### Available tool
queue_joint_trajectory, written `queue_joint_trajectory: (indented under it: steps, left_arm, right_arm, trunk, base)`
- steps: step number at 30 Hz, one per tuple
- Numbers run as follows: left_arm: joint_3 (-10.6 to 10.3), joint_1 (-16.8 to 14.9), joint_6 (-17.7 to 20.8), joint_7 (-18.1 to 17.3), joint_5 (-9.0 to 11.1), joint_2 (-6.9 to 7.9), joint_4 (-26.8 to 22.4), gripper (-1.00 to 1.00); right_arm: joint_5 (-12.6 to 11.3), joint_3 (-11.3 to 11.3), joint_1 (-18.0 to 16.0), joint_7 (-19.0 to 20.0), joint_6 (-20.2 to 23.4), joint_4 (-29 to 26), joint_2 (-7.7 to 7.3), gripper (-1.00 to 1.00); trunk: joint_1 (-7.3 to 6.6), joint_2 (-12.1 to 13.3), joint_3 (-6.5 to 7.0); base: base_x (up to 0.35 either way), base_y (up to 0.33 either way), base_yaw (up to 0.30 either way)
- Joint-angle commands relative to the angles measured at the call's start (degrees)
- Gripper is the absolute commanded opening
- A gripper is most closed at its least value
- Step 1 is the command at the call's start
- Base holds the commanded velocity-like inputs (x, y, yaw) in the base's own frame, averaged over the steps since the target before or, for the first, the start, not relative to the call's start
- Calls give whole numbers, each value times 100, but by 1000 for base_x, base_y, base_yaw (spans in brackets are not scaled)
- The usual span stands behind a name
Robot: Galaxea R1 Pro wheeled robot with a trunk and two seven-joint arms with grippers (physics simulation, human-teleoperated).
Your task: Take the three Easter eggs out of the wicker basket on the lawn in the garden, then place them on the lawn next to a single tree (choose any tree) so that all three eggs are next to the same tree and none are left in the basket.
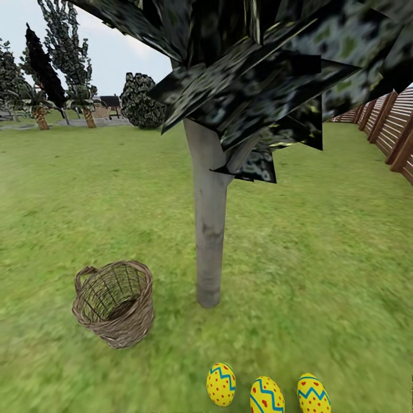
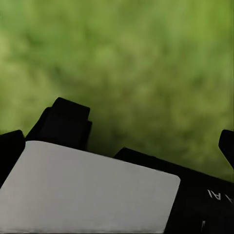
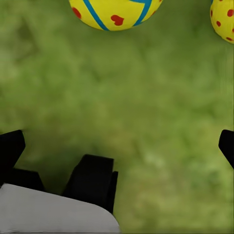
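Note:
Three yellow Easter eggs with red dots and blue zigzags lie in a row on the lawn [image 1: 321, 241] at the near edge of the head view: one [image 1: 221, 384], a second [image 1: 267, 396] and a third [image 1: 313, 394]. They rest a short way in front of the pale grey trunk of the tree [image 1: 209, 229]. The wicker basket [image 1: 115, 303] stands left of the trunk, tipped slightly, with no egg visible inside. My right gripper [image 3: 119, 142] is open over grass, with two eggs [image 3: 114, 12] [image 3: 224, 19] beyond its fingertips. My left gripper [image 2: 119, 140] is open above bare grass.
A brown wooden fence [image 1: 396, 132] runs along the right side. Far off at the left stand short palms [image 1: 40, 115], tall dark trees [image 1: 43, 63] and a round bush [image 1: 140, 103]. Open grass stretches on both sides of the trunk.

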Motion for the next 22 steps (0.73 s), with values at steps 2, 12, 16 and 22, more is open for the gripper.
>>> queue_joint_trajectory:
  steps: [2,12,16,22]
  left_arm:
    - [-48,18,25,42,57,3,-20,100]
    - [-48,125,20,42,57,0,-20,100]
    - [-48,188,18,42,57,4,82,100]
    - [-48,209,-299,114,57,-7,235,100]
  right_arm:
    - [46,-50,-6,9,-1,10,23,100]
    - [73,-49,34,15,-10,54,51,100]
    - [72,-50,37,16,-10,56,54,100]
    - [72,-49,38,17,-11,56,54,100]
  trunk:
    - [-46,80,17]
    - [-265,481,189]
    - [-353,641,260]
    - [-485,882,368]
  base:
    - [0,0,0]
    - [0,0,0]
    - [0,0,0]
    - [0,0,0]
